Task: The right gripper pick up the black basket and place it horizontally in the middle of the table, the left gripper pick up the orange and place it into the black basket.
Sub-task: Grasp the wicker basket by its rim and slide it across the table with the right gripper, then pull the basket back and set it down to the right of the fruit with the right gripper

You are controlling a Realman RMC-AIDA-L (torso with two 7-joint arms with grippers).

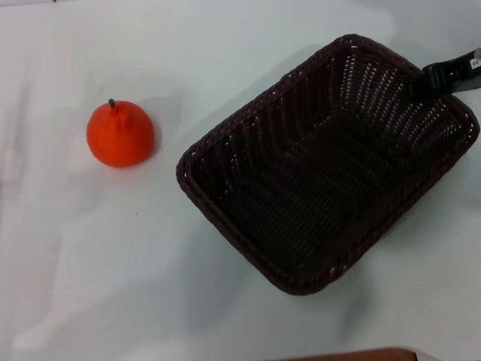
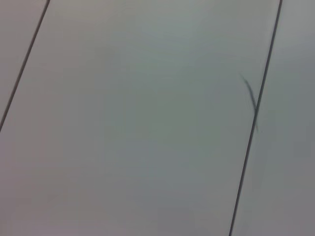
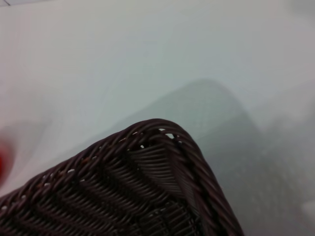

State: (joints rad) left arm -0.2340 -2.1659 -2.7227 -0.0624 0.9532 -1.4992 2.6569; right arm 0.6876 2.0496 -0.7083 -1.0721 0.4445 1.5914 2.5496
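Note:
The black basket (image 1: pixel 331 165) lies empty and diagonal on the right half of the white table (image 1: pixel 113 263) in the head view. My right gripper (image 1: pixel 430 77) comes in from the upper right, its slim black fingers closed over the basket's far rim. The right wrist view shows a braided corner of the basket (image 3: pixel 157 147) with the table behind it. The orange (image 1: pixel 120 134) stands on the table to the left of the basket, apart from it, stem nub up. My left gripper is out of view; the left wrist view shows only a pale surface with thin dark lines.
A brown edge (image 1: pixel 353 355) shows at the bottom of the head view, near the table's front. A red-orange blur (image 3: pixel 2 157) sits at the edge of the right wrist view. White tabletop lies between the orange and the basket.

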